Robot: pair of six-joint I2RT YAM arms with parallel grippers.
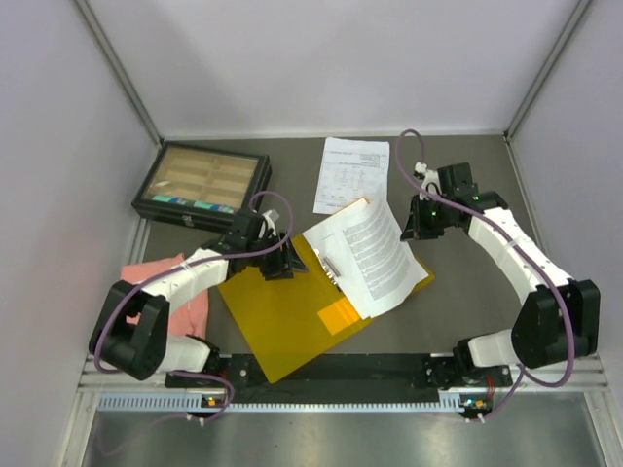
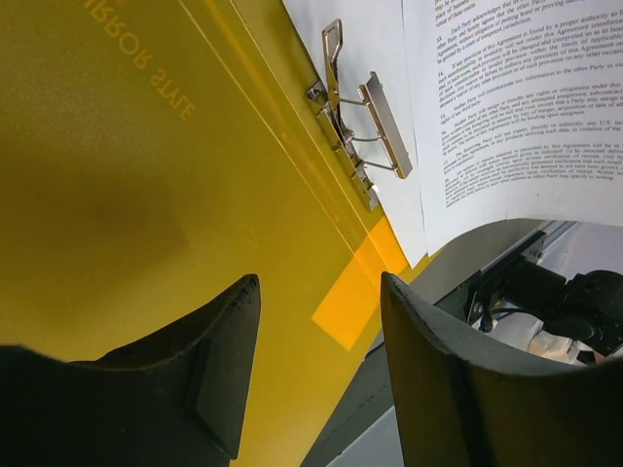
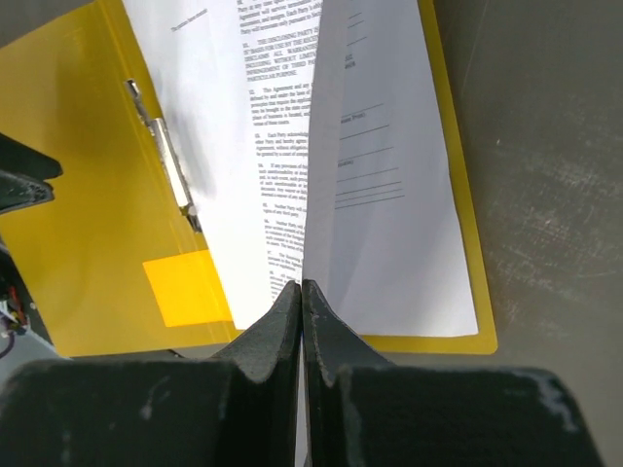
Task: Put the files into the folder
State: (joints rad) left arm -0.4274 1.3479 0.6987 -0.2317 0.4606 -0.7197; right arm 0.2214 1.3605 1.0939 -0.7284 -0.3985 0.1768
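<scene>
Files (image 1: 380, 255) lie partly in the open folder (image 1: 277, 326); my right gripper (image 3: 302, 288) pinches one, my left gripper (image 2: 319, 288) gapes empty; another sheet (image 1: 350, 173) waits outside.

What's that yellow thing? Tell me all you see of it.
The folder, yellow-orange plastic, lies open flat on the table. A metal clip and an orange pocket sit near its fold. Printed sheets rest on its right half, the top sheet pinched by the right gripper; the open left gripper hangs over its left half.

Overhead from behind — both wrist views close over the folder (image 1: 282, 326)
</scene>
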